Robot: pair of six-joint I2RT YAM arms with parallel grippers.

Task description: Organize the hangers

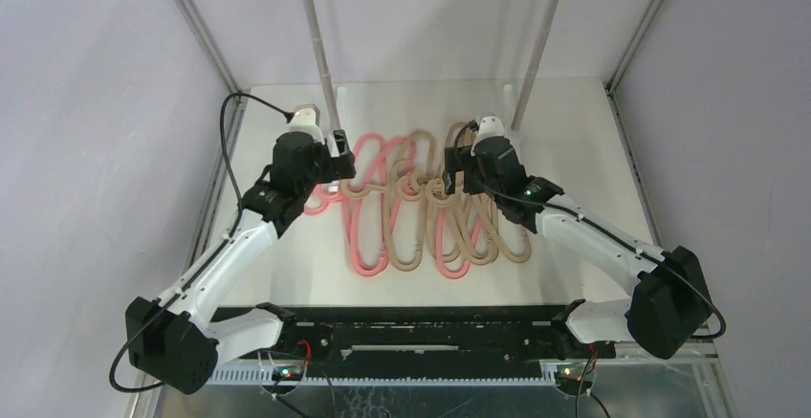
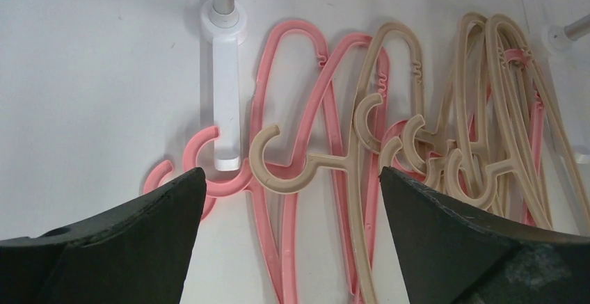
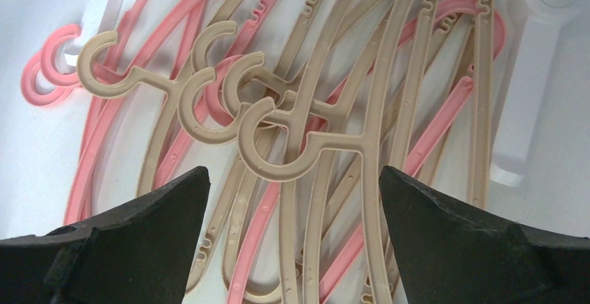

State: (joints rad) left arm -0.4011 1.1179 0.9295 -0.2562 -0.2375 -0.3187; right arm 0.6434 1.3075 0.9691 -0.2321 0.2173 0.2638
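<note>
You have the thin plastic clothes hangers, some salmon pink and some beige, lying flat in one tangled heap on the white tabletop. The heap sits about midway between the near and far edges and between the two arms. Their rounded outlines overlap one another, and their small hooks bunch together along the middle of the heap. Your left gripper hangs over the left edge of the heap. Its two dark fingers are spread wide and there is nothing between them. In the left wrist view, a beige hook lies across a pink hanger right in the gap, and a pink hook curls just beside the near end of the white plastic foot of the left grey upright pole. Your right gripper hangs over the right-centre of the heap. Its jaws are likewise parted and hold nothing. The right wrist view shows a cluster of beige hooks stacked one over another in the gap, with pink bars running underneath and two pink hooks off to the far left of that view. The white foot of the right grey upright pole lies just beside the right edge of the heap. Both poles rise from the far part of the table, the left one near your left gripper and the right one near your right. Neither set of fingertips touches the hangers.
</note>
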